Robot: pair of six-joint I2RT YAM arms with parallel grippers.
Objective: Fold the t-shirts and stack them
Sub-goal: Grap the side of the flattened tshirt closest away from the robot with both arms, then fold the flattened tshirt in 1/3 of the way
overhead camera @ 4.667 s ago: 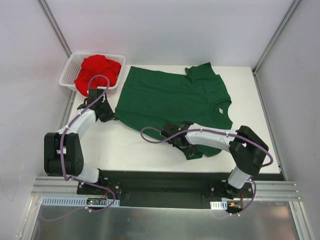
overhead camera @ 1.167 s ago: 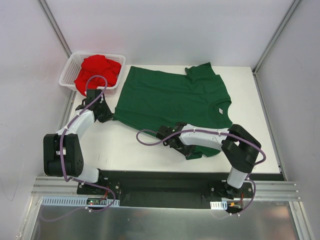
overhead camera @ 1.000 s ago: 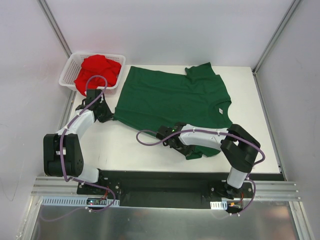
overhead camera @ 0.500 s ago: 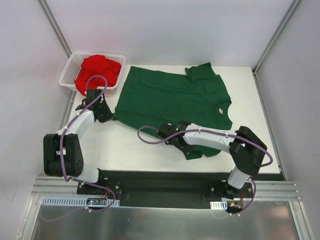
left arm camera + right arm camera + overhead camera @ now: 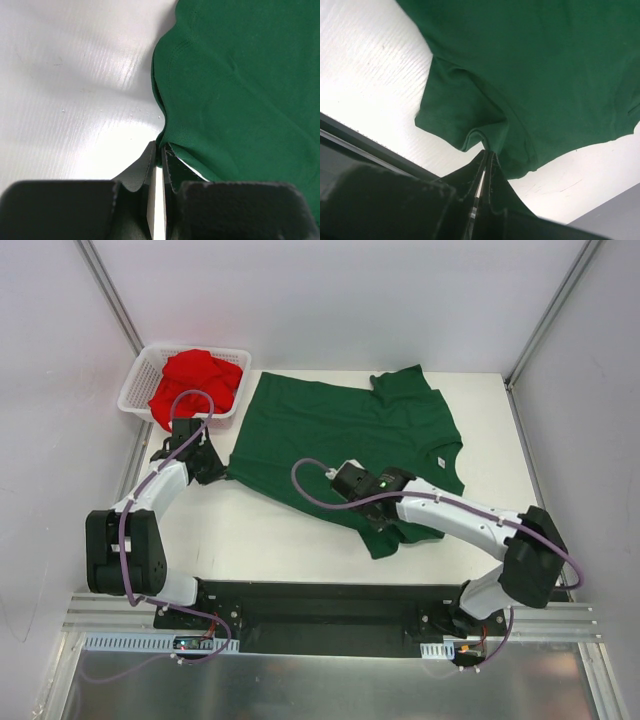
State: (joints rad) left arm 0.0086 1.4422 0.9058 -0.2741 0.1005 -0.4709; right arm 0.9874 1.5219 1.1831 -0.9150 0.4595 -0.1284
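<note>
The dark green t-shirt (image 5: 350,435) is lying spread out on the white bench (image 5: 260,540) just beside the white mesh basket (image 5: 131,383), reaching away from it across most of the surface. The red t-shirt (image 5: 195,380) is sitting crumpled in a heap inside that basket. The left tool (image 5: 218,472) is held low above the bench at the green shirt's corner nearest the basket. In the left wrist view its fingers (image 5: 150,157) are pressing almost together, with the hem of the green t-shirt (image 5: 240,90) caught between them, so the left tool (image 5: 159,150) is pinching that edge. The right tool (image 5: 352,488) is hovering over the near edge of the shirt, further from the basket than the left one and close to the sleeve on the side away from the basket. From overhead its tips are hiding under the wrist, so the hold is hard to read there. In the right wrist view the right tool (image 5: 485,152) is closing tight on what appears to be a fold by the sleeve seam, and the green t-shirt (image 5: 535,60) is hanging from it above the bench, with the sleeve drooping beside the fingers.
</note>
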